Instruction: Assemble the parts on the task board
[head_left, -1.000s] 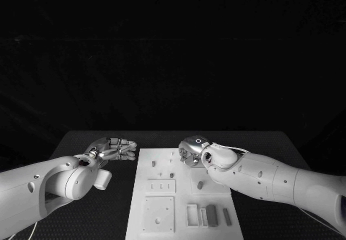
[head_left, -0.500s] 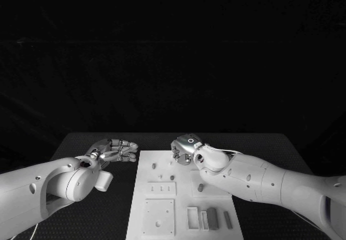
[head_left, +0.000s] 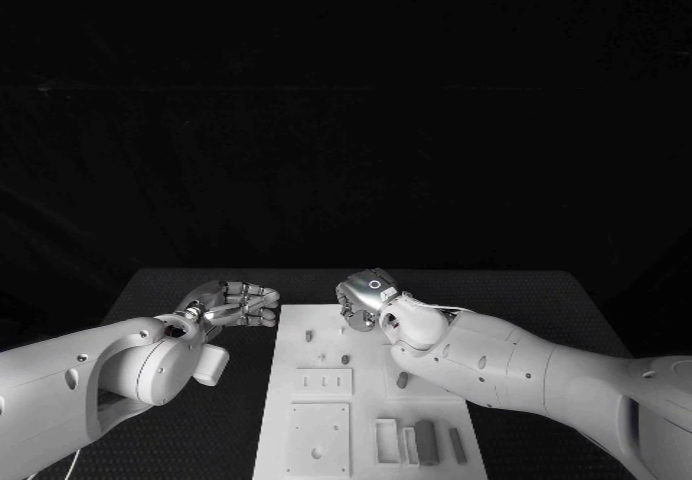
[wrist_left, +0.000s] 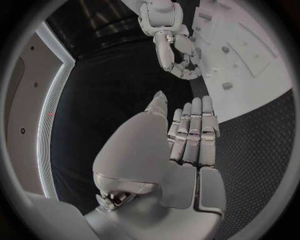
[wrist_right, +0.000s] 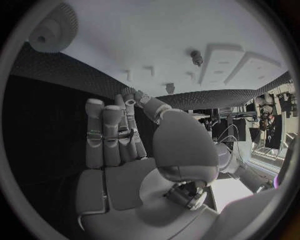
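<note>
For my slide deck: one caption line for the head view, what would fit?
Left hand hovers empty, right hand holds a small part at the far end of the task board, grey parts lying near its front edge.

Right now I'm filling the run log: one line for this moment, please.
left hand: empty, beside board | right hand: holding small part, over board's far end | grey parts: beside near trays | phase: carrying
</note>
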